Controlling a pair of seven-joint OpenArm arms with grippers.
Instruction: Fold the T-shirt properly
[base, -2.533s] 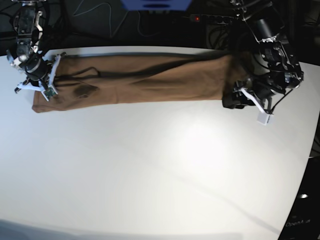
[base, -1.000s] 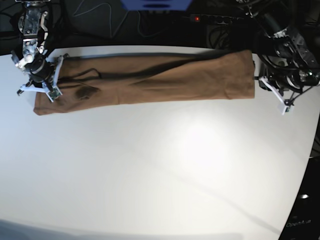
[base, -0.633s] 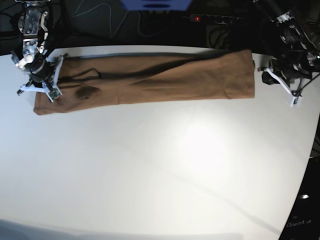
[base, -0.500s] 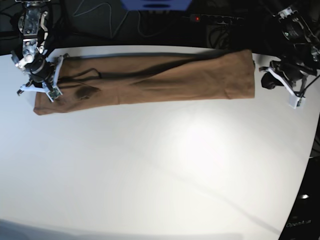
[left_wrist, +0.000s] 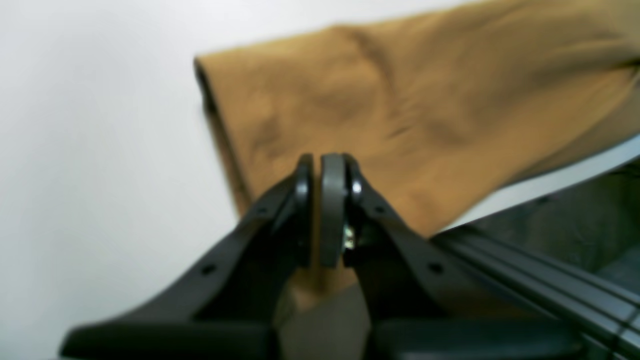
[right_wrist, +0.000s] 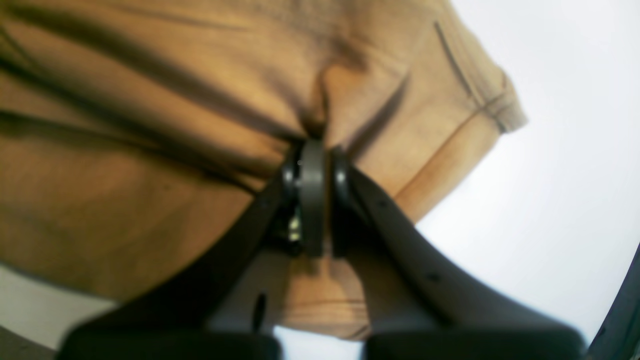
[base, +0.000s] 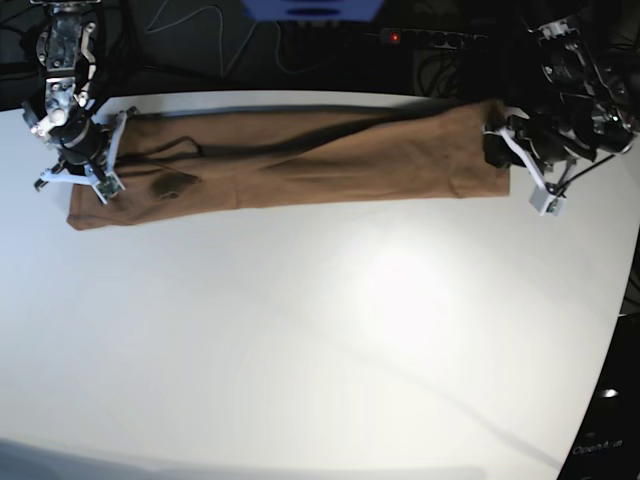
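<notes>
With the T-shirt (base: 290, 158) stretched along the frame's upper edge, I saw my right gripper (right_wrist: 314, 165) clamped on it and the left gripper (left_wrist: 320, 175) pinched together, empty — risking a lopsided fold

**Layout on the bench**

The T-shirt (base: 290, 158) lay in a long band across the far side of the bench (base: 320, 340). The right gripper (base: 88, 160) sat at its left end in the base view, the left gripper (base: 497, 150) at its right end.
</notes>
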